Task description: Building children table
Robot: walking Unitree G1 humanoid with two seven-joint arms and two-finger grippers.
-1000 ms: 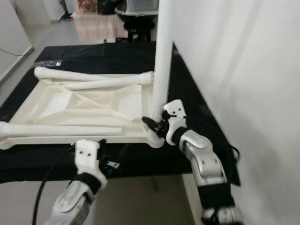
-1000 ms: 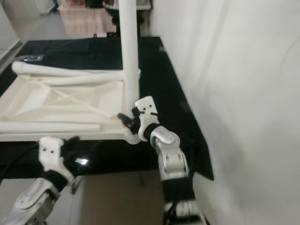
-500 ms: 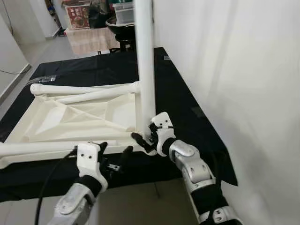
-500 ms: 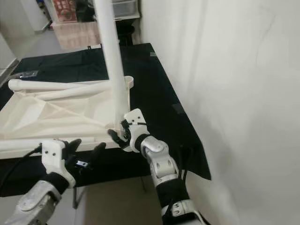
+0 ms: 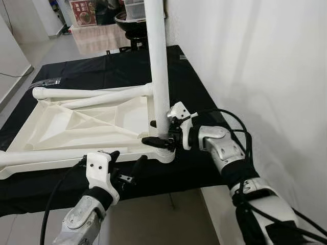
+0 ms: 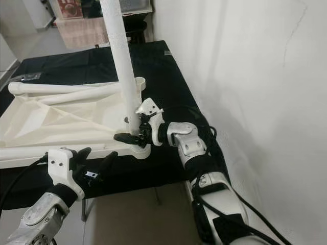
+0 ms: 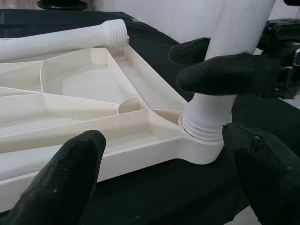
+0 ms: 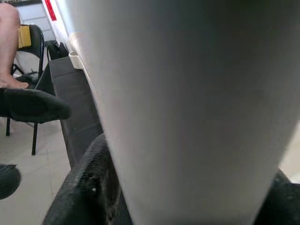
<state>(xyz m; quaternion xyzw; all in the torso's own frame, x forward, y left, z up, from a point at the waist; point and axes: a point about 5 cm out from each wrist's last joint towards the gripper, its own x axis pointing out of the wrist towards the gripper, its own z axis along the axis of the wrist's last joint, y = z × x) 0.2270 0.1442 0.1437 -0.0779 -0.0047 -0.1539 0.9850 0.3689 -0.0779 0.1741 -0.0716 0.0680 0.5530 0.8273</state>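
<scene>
So the tabletop (image 5: pixel 87 122) is lying upside down on the black cloth (image 5: pixel 204 109), and one leg (image 5: pixel 157 66) is standing upright in the near right corner socket (image 7: pixel 202 140). Looks like it's partway screwed in, can't say if it's fully tight. Two more legs (image 5: pixel 92 93) are just lying loose across the far side and another one (image 5: pixel 51 156) along the near edge, so most of the job is left. The right gripper (image 5: pixel 159 141) has its fingers clamped around the upright leg low down, just above the socket. The left gripper (image 5: pixel 124 164) hangs just in front of the near edge, fingers spread apart and holding nothing, pointed at that same corner.
</scene>
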